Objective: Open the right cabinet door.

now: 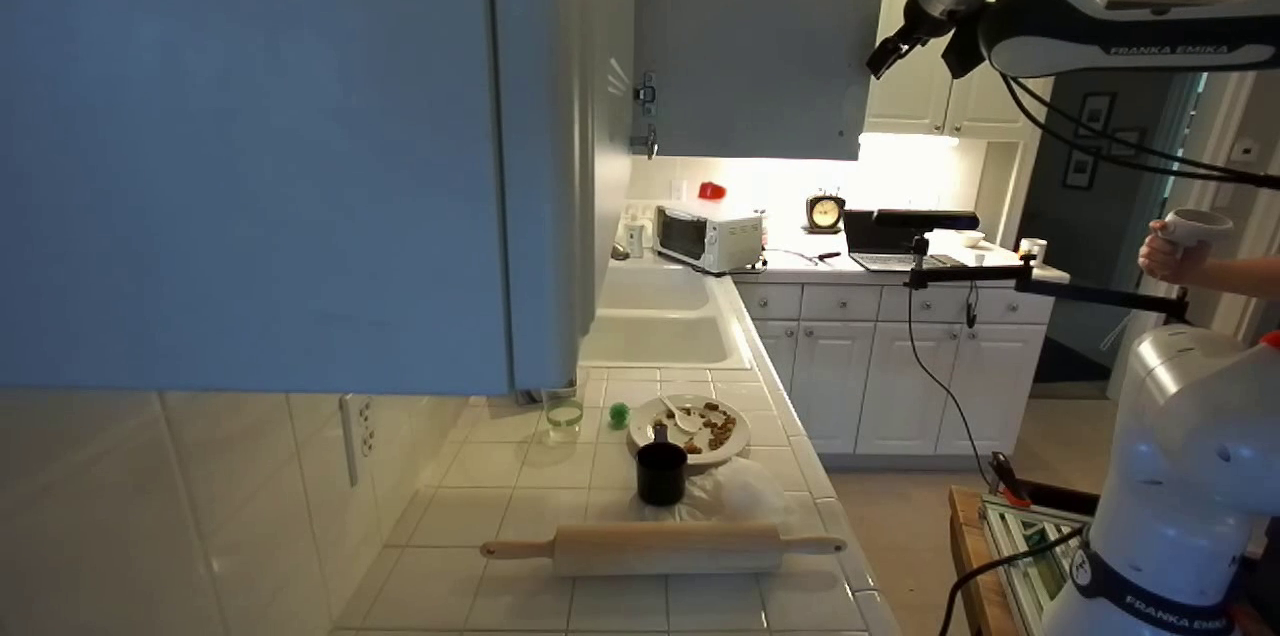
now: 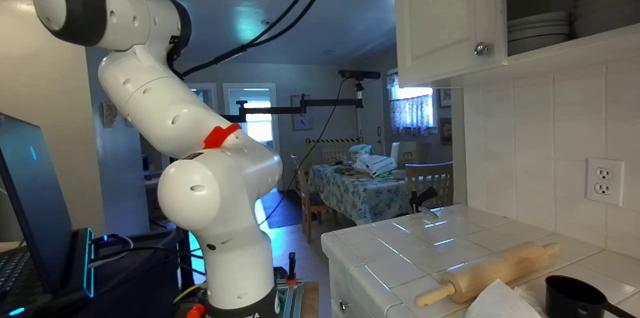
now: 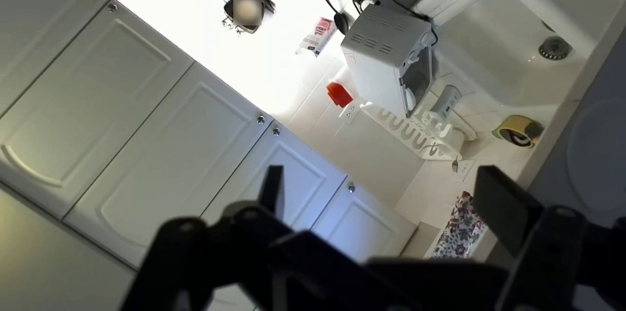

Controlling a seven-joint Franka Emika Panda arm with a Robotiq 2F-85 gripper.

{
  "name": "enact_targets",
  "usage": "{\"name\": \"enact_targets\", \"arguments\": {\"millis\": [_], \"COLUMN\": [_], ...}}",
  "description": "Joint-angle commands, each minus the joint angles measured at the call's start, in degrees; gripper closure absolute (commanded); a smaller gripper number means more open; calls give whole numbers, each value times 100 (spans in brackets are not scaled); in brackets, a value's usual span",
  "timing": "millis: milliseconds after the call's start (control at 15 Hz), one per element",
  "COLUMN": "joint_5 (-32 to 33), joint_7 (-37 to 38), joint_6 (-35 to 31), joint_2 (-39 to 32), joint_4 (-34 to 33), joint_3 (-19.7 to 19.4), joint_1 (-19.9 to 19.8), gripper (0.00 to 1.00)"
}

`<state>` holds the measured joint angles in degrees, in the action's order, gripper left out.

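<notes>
The right cabinet door (image 1: pixel 750 36) stands swung out from the wall cabinet in an exterior view, grey in shadow, with its hinges at its left edge. In an exterior view the cabinet (image 2: pixel 575 50) shows an open compartment with stacked plates; the right door is out of view there. My gripper (image 1: pixel 890 56) is at the door's free edge, its tip overlapping that edge; I cannot tell whether they touch. In the wrist view my gripper (image 3: pixel 386 193) has its fingers wide apart with nothing between them. A grey panel (image 3: pixel 592 164) at the right, behind the right finger, appears to be the door.
A large blue-grey panel (image 1: pixel 250 146) fills the foreground. The neighbouring white door (image 2: pixel 450 18) is shut. The counter holds a rolling pin (image 1: pixel 668 550), a black cup (image 1: pixel 661 474) and a plate (image 1: pixel 735 451). A camera boom (image 1: pixel 970 271) and a person's hand (image 1: pixel 1168 261) with a VR controller are near the arm.
</notes>
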<state>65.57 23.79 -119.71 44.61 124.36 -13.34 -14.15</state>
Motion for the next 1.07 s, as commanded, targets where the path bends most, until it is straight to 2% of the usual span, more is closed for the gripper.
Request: {"name": "enact_targets", "arguments": {"millis": [0,333,1000], "joint_5": [111,50,-187], "joint_7": [370,610,634], "joint_6": [-157,-275,-268], "joint_2": [-423,-675,-1162], "joint_4": [-362,-534,-854], "joint_3": [-99,-266,-618], "joint_1": [-90,-227,-365], "gripper": [0,0,0]}}
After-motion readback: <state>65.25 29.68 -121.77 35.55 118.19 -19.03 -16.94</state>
